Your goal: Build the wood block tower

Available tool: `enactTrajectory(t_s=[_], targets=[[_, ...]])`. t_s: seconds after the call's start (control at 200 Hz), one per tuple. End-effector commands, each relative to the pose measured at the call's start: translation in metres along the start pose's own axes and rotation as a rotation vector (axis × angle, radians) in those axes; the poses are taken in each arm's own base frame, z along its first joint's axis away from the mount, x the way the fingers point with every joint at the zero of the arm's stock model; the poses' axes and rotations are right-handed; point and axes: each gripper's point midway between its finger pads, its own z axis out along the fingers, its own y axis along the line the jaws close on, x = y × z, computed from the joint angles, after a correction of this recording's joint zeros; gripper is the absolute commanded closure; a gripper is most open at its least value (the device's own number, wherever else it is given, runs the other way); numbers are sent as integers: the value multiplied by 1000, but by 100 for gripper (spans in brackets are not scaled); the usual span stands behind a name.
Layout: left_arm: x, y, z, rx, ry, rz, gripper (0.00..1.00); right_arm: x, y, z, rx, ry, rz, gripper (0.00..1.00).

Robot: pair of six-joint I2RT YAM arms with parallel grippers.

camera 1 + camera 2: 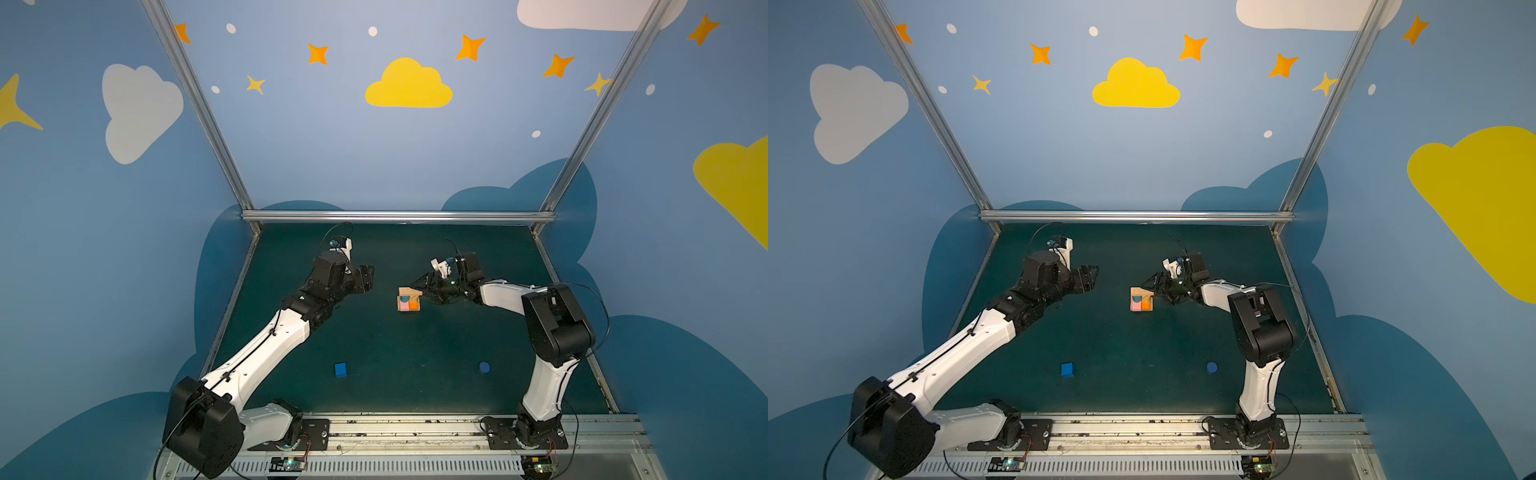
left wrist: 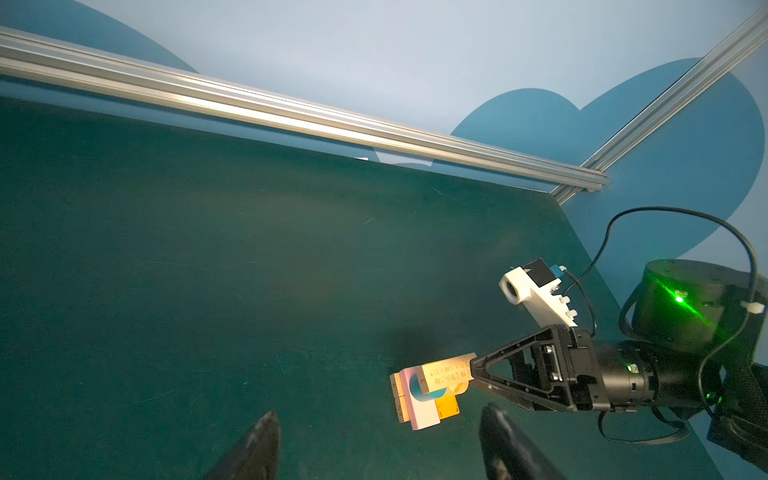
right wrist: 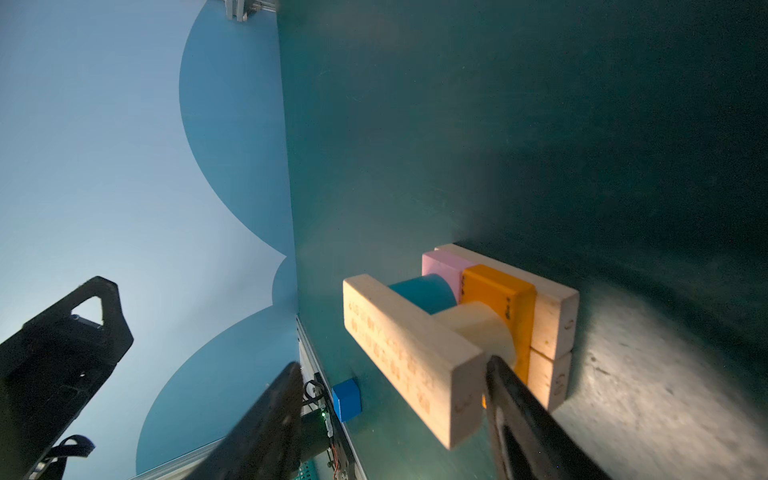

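Green mat: right arm elbow-up, reaching inward, right gripper spread wide around the top bar end on the tower. Left arm stretched forward, left gripper agape, empty.

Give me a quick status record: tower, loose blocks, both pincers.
tower: mid-table; tan base bars, pink bar and orange bar on them, teal cylinder and tan cylinder above, top bar laid across both cylinders
loose blocks: blue cube near-left, dark-blue cylinder near-right, both on the mat
right pincer: open around the top bar's end
left pincer: open, empty, apart from the tower on its right
remaining: blue cube and dark-blue cylinder not yet stacked
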Motion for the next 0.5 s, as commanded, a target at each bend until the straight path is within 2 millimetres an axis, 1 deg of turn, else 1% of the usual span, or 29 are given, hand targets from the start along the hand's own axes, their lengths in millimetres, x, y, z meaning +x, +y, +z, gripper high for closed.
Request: enactTrajectory(t_s=[0.0,0.28,0.496], targets=[[-7,-1,-7,10,-28,-6,25,-4,4,3,-6,-3,-10,32],[-7,0,-7,9,-29,-7,24,-4,5,-4,14,-11,-20,32],[-6,0,-6,9,-27,-6,24,-4,8,-13,17,-25,-29,29]])
